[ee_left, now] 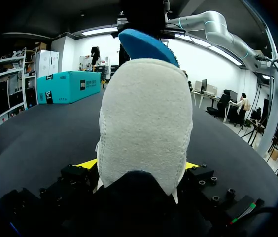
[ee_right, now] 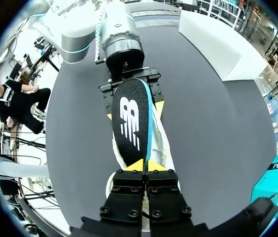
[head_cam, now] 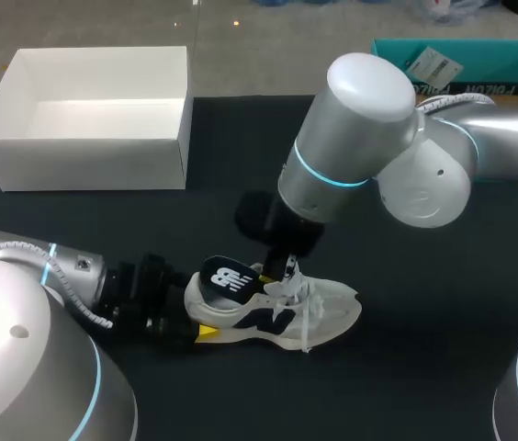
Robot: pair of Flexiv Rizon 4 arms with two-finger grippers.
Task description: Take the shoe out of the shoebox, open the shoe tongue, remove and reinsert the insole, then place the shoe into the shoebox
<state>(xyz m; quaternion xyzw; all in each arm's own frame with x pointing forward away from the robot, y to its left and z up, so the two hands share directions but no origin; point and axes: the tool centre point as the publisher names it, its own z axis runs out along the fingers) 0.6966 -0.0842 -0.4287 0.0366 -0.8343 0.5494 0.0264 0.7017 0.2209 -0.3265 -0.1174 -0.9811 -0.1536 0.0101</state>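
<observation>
**Insole half out, shoe pinned at the heel**

A dark table (head_cam: 443,303) carries a white shoebox (head_cam: 84,165) at the far left and a teal box (head_cam: 461,60) at the far right. The shoe (head_cam: 323,308) stands on its sole near the front middle, well apart from the shoebox. Its long axis runs across the table, heel toward the left arm and toe toward the right side.

The left gripper (ee_left: 140,165) comes in low along this axis, and its yellow tips press the heel from both sides, so the shoe is held firm. The right gripper (ee_right: 142,165) comes down from above at the tongue, with its tips closed on the dark insole (ee_right: 129,123). The insole lies along the same axis as the shoe. Its heel end is lifted over the collar and its front end seems to be inside.

Probably the next move must follow this line, whether out or in. For the shoebox, the left arm is the nearer one.

The insole has a white logo, and the teal box has print and a label
</observation>
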